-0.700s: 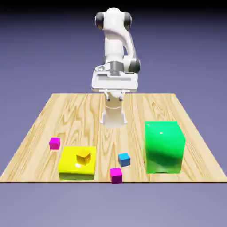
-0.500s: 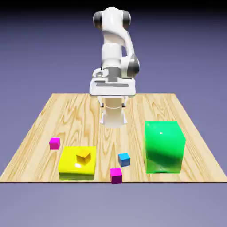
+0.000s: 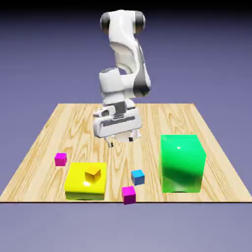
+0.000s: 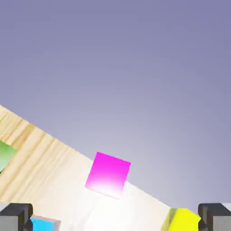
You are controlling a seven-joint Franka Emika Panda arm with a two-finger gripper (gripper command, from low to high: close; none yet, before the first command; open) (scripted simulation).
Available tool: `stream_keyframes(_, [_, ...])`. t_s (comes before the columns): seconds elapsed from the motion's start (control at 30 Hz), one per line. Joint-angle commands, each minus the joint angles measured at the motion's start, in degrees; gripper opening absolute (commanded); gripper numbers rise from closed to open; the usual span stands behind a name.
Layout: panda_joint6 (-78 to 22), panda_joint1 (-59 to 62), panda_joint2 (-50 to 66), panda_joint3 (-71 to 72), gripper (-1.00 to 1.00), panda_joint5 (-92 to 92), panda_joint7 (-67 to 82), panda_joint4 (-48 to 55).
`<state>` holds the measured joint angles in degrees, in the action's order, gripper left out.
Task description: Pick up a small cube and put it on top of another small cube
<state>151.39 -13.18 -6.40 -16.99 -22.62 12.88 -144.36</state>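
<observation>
Over the middle of the table [image 3: 44, 184], hanging well above the wood with gripper [image 3: 121, 141] spread wide and gripping nothing; apparently approaching for the pick, with lifting and stacking both remaining to be done. Probably aiming for the near magenta cube [image 3: 128, 195], sitting right at the near edge and showing large in the hand view; leaving the other magenta cube [image 3: 60, 159], over at the exterior view's left, likely serving as the base. Now calling for moving nearer, squaring the fingers to the cube's sides and lowering gently, without nudging it off the edge or clipping the blue cube [image 3: 138, 177] just behind

Lying around on pale, streaky wood: to the left, a yellow block [image 3: 74, 179] carrying an orange cube [image 3: 93, 173]; to the right, a big green block [image 3: 181, 165]. Stretching behind everything, a plain blue-violet backdrop [image 3: 211, 59]
</observation>
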Motion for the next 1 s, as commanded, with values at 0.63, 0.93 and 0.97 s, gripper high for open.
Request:
stream_keyframes(0.63, [-20.37, -11.25, 23.65, -15.3, 0.0, -20.37, 49.84, 14.99])
stream_keyframes(0.93, [-29.54, -16.32, 34.29, -22.19, 0.0, -29.54, 72.26, 21.74])
stream_keyframes(0.97, [-30.56, -16.88, 35.47, -22.96, 0.0, -30.56, 74.76, 22.49])
